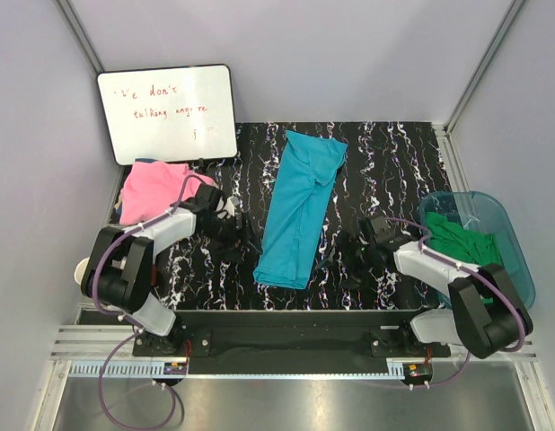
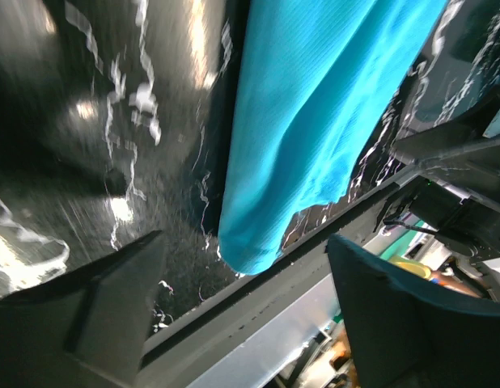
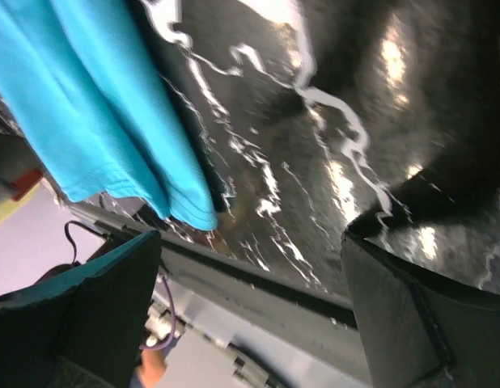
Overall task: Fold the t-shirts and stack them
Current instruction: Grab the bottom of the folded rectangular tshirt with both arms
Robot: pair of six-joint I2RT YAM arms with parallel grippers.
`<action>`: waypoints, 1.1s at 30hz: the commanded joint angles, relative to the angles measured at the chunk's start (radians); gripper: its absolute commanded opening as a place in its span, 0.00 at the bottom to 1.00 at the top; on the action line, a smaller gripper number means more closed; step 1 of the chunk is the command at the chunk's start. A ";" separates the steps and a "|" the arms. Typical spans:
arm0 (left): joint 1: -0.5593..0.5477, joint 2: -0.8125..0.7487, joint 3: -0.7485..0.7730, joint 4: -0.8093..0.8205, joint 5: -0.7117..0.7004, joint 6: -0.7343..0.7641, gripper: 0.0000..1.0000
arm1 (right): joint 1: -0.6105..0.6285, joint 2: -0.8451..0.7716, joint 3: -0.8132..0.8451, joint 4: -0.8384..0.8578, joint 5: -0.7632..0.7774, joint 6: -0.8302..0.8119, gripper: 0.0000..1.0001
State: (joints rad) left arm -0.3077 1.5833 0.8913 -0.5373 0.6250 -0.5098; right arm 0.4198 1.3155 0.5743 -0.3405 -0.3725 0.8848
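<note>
The teal shirt (image 1: 300, 211) lies in the middle of the surface (image 1: 385, 171) as a long narrow strip. Its sides seem folded in already, and its near end points toward the arms. The left pincer (image 1: 240, 241) and the right pincer (image 1: 354, 256) are low, one at each side of this near end. Both stand wide open and hold nothing. In each wrist view only a near corner of the shirt shows between the fingers, and they do not touch the cloth. I judge that the step in hand is the second fold of this shirt, the one that brings the near hem up toward the collar. For this, each pincer should go to its own corner of the hem, close on all the layers there, and both should lift and carry together so that the strip does not twist or open. The blue tub (image 1: 520, 269) at the right holds green shirts (image 1: 462, 242), crumpled and not folded. A pink shirt (image 1: 156, 189) lies at the far left, just below the whiteboard (image 1: 167, 112).
</note>
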 commanded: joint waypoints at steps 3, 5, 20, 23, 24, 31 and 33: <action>-0.066 -0.072 -0.123 0.141 -0.005 -0.110 0.72 | 0.017 -0.041 -0.040 0.201 -0.115 0.155 0.96; -0.112 -0.068 -0.156 0.178 -0.024 -0.145 0.67 | 0.030 -0.012 -0.044 0.205 -0.108 0.160 0.95; -0.248 -0.028 -0.230 0.277 -0.123 -0.265 0.27 | 0.221 0.284 -0.060 0.463 -0.128 0.338 0.70; -0.257 -0.008 -0.212 0.284 -0.127 -0.268 0.20 | 0.256 0.361 -0.030 0.511 -0.135 0.358 0.56; -0.258 -0.003 -0.209 0.287 -0.127 -0.266 0.11 | 0.264 0.402 -0.008 0.521 -0.150 0.361 0.31; -0.274 -0.065 -0.203 0.244 -0.139 -0.246 0.00 | 0.300 0.354 0.088 0.347 -0.100 0.269 0.00; -0.277 -0.116 -0.196 0.202 -0.154 -0.240 0.00 | 0.300 0.285 0.104 0.250 -0.074 0.247 0.00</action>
State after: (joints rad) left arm -0.5758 1.5585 0.6678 -0.2962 0.5194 -0.7757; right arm 0.7078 1.7042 0.6415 0.1112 -0.5175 1.1931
